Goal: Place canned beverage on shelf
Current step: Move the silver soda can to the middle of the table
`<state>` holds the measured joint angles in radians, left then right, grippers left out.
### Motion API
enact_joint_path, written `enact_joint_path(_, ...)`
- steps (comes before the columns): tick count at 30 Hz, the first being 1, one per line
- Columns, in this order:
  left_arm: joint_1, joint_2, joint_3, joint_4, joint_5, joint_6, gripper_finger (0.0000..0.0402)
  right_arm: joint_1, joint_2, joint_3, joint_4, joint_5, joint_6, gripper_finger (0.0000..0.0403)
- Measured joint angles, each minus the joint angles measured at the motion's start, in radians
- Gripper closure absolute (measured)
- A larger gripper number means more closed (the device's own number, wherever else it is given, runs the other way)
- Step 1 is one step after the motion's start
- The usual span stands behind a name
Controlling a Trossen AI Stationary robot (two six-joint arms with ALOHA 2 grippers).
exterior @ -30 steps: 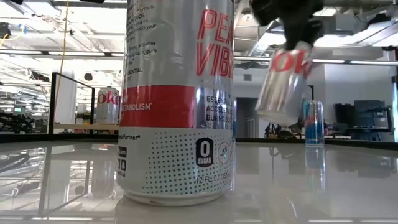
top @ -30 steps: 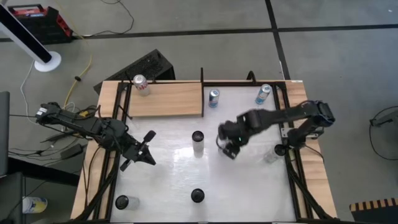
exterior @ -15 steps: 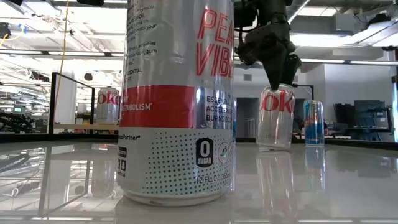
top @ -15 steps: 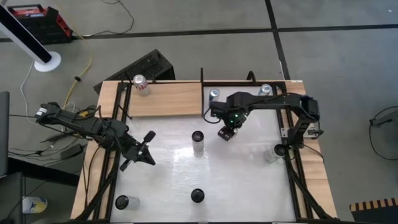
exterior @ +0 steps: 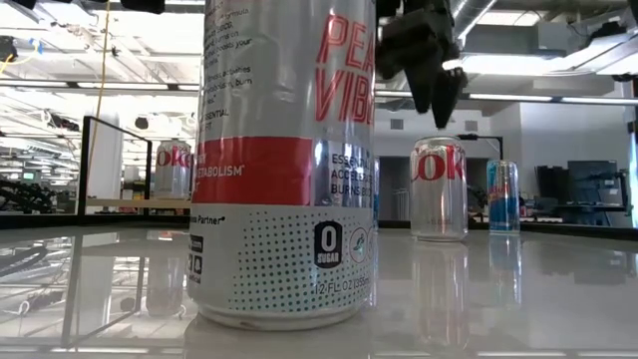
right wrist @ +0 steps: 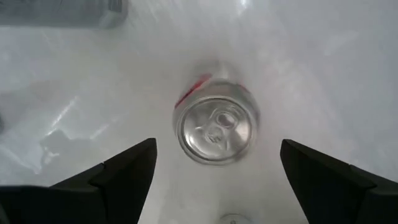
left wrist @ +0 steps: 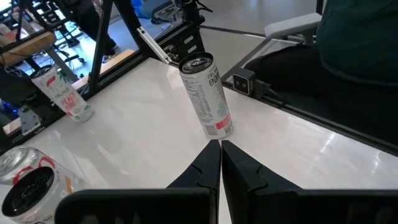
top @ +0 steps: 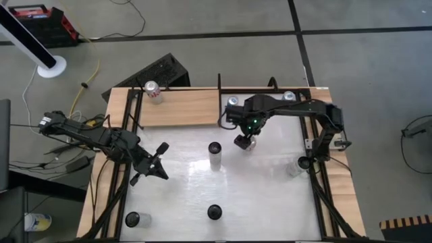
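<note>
Canned beverage (exterior: 439, 189), Coke-type silver can with red lettering: 1 item, now standing free on the white tabletop (top: 270, 196), just right of centre in the lower half of the high view, near the right end of the shelf (top: 179, 108) but not on it.

Change noted: half a second ago you had the right pincer (right wrist: 214, 165) clamped on this can as it came down to the surface; a full second ago the can hung tilted in the air. Now the pincer is released, its 2 fingers (right wrist: 124, 168) spread wide either side of the can top with clear gaps, and in the low view it sits above the can, apart from it.

Meaning for the task: the can has been set down on the tabletop, not on the light-wood board. By my judgement the placing is not done; you would need to regrasp and carry it up and left in the high view onto the board, where 1 can (top: 153, 91) already stands at the left end.

Orientation: upright, long axis vertical, pull-tab lid facing up toward the wrist camera, base flat on the tabletop.

Left pincer (left wrist: 220, 163): clenched, empty, idle over the left-centre tabletop, pointing at a tall slim can (left wrist: 206, 94).
</note>
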<state>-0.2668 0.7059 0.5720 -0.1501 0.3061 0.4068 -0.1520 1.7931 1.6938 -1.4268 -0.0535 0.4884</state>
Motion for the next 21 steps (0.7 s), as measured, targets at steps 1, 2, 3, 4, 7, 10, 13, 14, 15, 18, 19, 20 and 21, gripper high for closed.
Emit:
enact_joint_path(1, 0.0, 0.0, 0.0, 0.0, 0.0, 0.0, 0.0402, 0.004, -0.003, 0.022, -0.022, 0.016, 0.0, 0.0037)
enact_joint_path(2, 0.0, 0.0, 0.0, 0.0, 0.0, 0.0, 0.0402, 0.01, -0.012, 0.038, -0.043, 0.032, 0.004, 0.0037)
enact_joint_path(3, 0.0, 0.0, 0.0, 0.0, 0.0, -0.001, 0.0402, 0.019, -0.025, 0.05, -0.06, 0.055, 0.009, 0.0038)
enact_joint_path(4, 0.0, 0.0, 0.0, 0.0, -0.001, -0.005, 0.0402, 0.035, -0.042, 0.054, -0.066, 0.08, 0.016, 0.0039)
enact_joint_path(7, 0.0, 0.0, 0.0, -0.009, -0.003, -0.025, 0.0402, 0.114, -0.125, 0.027, -0.073, 0.177, 0.058, 0.0043)
enact_joint_path(10, 0.0, 0.0, 0.0, -0.039, -0.004, -0.04, 0.0402, 0.227, -0.222, -0.052, -0.052, 0.312, 0.185, 0.005)
enact_joint_path(13, 0.0, 0.0, 0.0, -0.042, -0.019, -0.054, 0.0402, 0.352, -0.312, -0.166, 0.041, 0.436, 0.347, 0.0061)
enact_joint_path(14, 0.0, 0.0, 0.0, -0.04, -0.029, -0.059, 0.0402, 0.394, -0.334, -0.207, 0.089, 0.489, 0.394, 0.0066)
enact_joint_path(15, 0.0, 0.0, 0.0, -0.038, -0.042, -0.062, 0.0402, 0.432, -0.352, -0.249, 0.136, 0.538, 0.428, 0.0071)
enact_joint_path(18, 0.0, 0.0, 0.0, -0.033, -0.114, -0.064, 0.0402, 0.522, -0.363, -0.362, 0.21, 0.65, 0.531, 0.0088)
enact_joint_path(19, 0.0, 0.0, 0.0, -0.034, -0.147, -0.065, 0.0402, 0.544, -0.363, -0.39, 0.21, 0.673, 0.571, 0.0095)
enact_joint_path(20, 0.001, 0.0, 0.0, -0.034, -0.178, -0.072, 0.0402, 0.562, -0.362, -0.416, 0.207, 0.685, 0.603, 0.0102)
enact_joint_path(21, 0.001, 0.0, 0.0, -0.033, -0.207, -0.074, 0.0402, 0.575, -0.358, -0.435, 0.203, 0.688, 0.627, 0.011)
